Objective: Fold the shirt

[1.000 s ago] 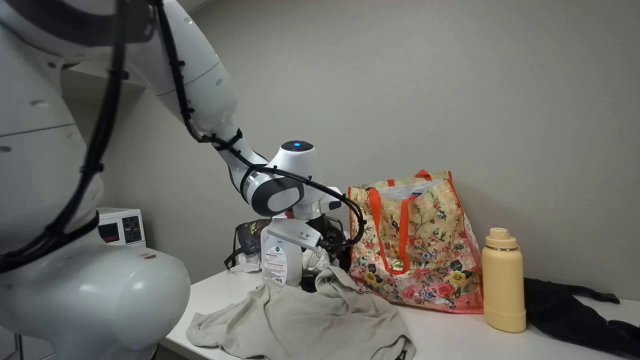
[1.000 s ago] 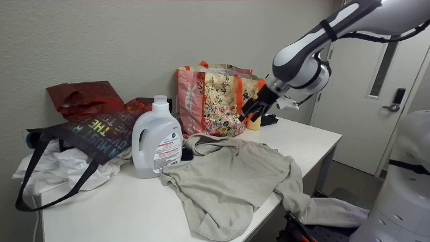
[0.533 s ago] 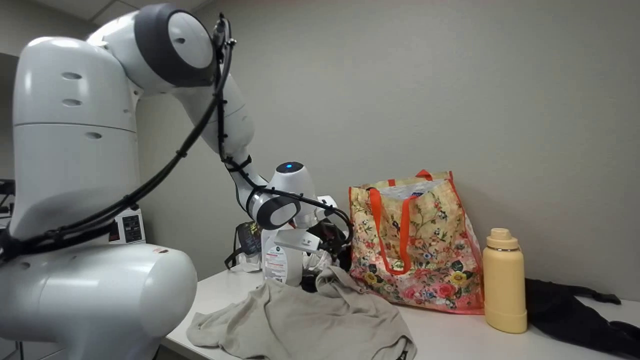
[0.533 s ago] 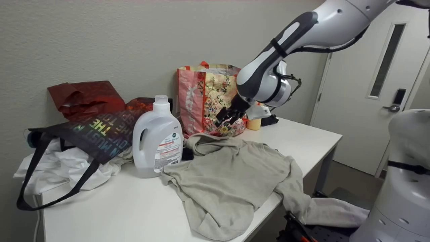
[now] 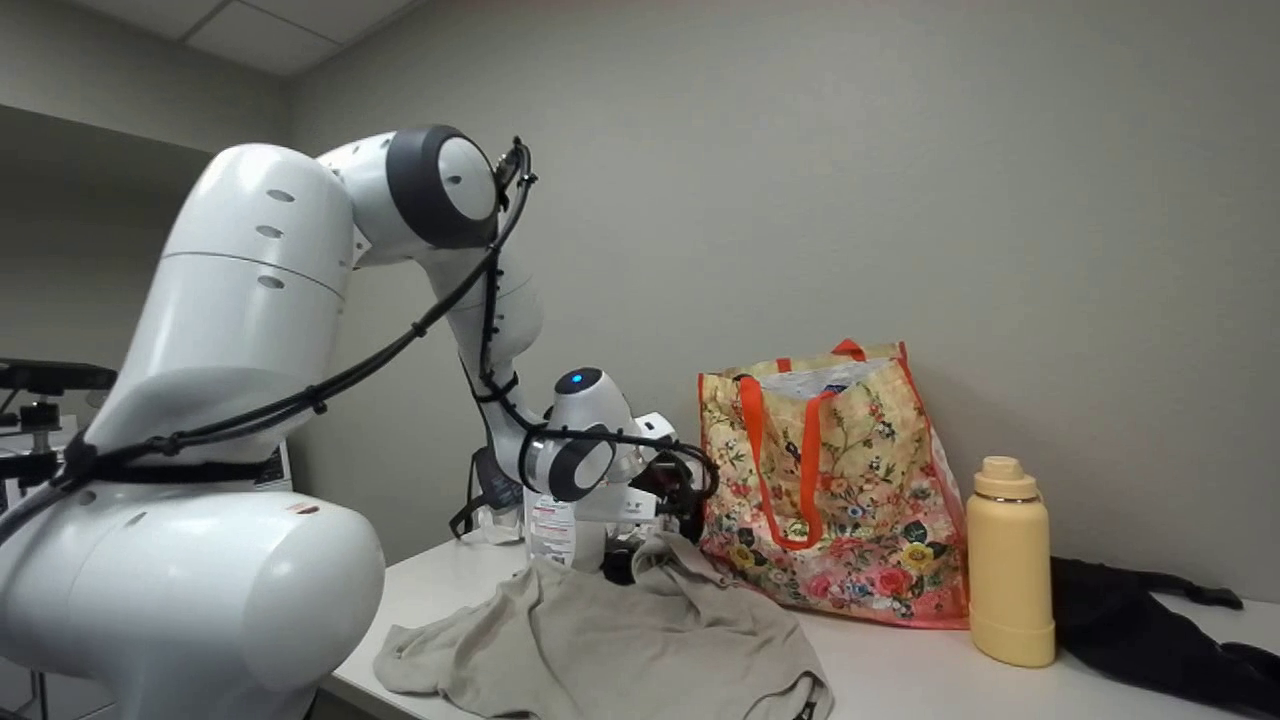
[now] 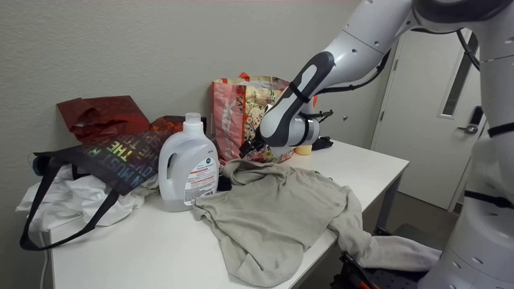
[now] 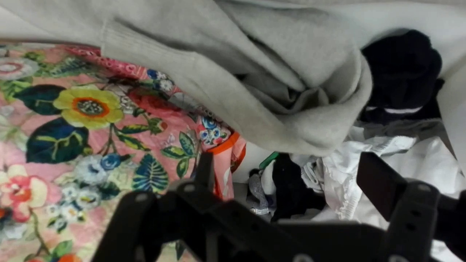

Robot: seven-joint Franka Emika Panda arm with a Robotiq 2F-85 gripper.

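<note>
Shirt (image 5: 650,640) of grey-beige cloth is lying rumpled on the white table (image 5: 890,675), in an exterior view, before the floral bag (image 5: 850,500) and partly to its left. The lower border of the view cuts it; its long axis, as much as shows, goes sideways. One curled end (image 5: 668,560) points backward, to the bottom left corner of the bag. Just right of the bag stands a yellow bottle (image 5: 1010,570).

In an exterior view, a detergent jug (image 6: 188,172) stands to the left of the bag and nearer to the camera. Here the shirt's longest line begins at the foot of the bag and goes slantwise over the table edge; a sleeve-like length (image 6: 395,253) points away from the bag, to the robot's base (image 6: 461,245). The gripper (image 6: 249,147) appears before the bag, above the curled end; its opening I cannot tell from here.

In the wrist view, the fingers (image 7: 380,183) stand wide apart and have hold of nothing. A ribbed band (image 7: 149,52) of the shirt covers part of the bag, and from it the cloth runs away from the bag, finishing in a rounded fold beside a black cloth (image 7: 402,72).
</note>
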